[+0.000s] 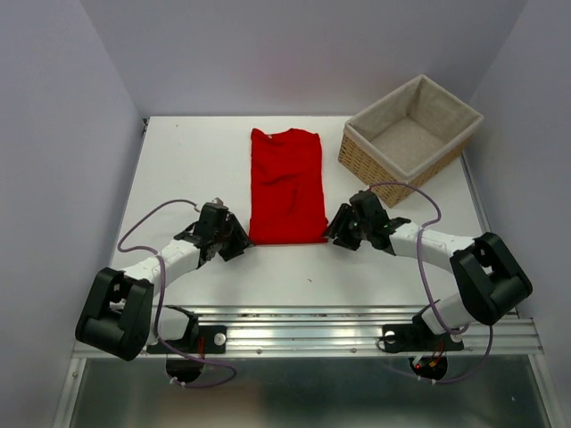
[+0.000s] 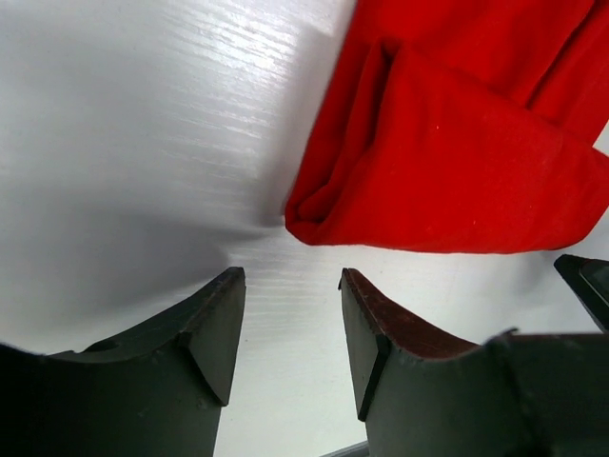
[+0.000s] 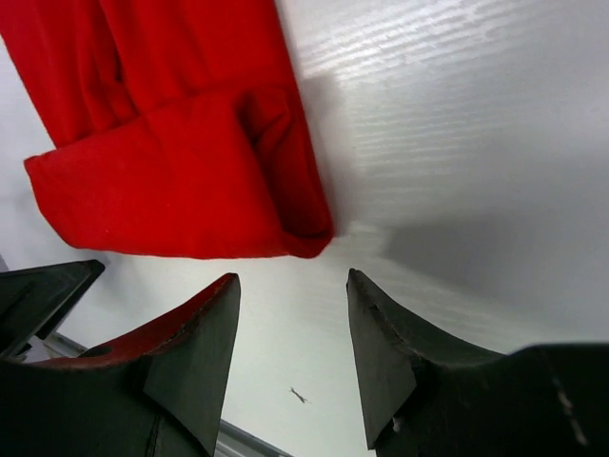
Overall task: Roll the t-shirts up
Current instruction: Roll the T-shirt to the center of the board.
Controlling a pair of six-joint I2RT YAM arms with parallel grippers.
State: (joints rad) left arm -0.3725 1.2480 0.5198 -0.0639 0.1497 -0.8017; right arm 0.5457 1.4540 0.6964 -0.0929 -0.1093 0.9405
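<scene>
red t-shirt (image 1: pixel 285 185) had one loose turn at the near hem. left gripper (image 2: pixel 290 286) and right gripper (image 3: pixel 293 286) sat spread and empty, so it could've unrolled.

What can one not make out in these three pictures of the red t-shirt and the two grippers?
Top view: left gripper and right gripper are too small and dark to show their gap.
Both wrist views: the t-shirt is cut off by the frame edges.
All views: the layers inside its near fold, hidden by the outer cloth.
Right wrist view: a dark speck, too small to identify.
</scene>
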